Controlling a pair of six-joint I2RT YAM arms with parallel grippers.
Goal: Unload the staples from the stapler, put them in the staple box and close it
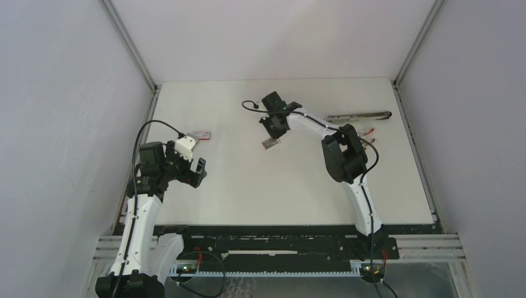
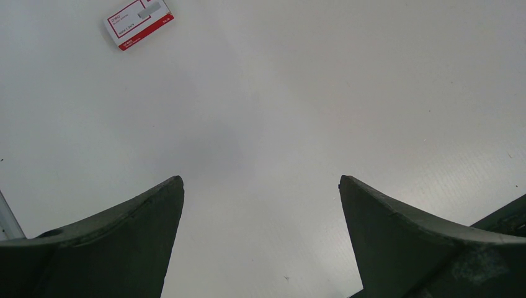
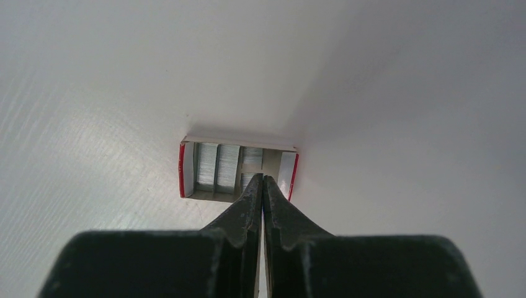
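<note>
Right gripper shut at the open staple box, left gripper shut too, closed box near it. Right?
No. The left gripper is open, jaws wide apart in the left wrist view. The rest stands: right gripper shut at the open staple box, closed box near the left one.

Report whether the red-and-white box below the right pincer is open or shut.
Open: the small red-and-white cardboard box shows rows of grey metal staples inside.

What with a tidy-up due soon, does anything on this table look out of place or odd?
The small red-and-white cardboard box under the shut right gripper lies open, its grey metal staple strips in uneven rows, one slot partly bare. The long silver metal stapler looks unfolded flat at the far right.
</note>
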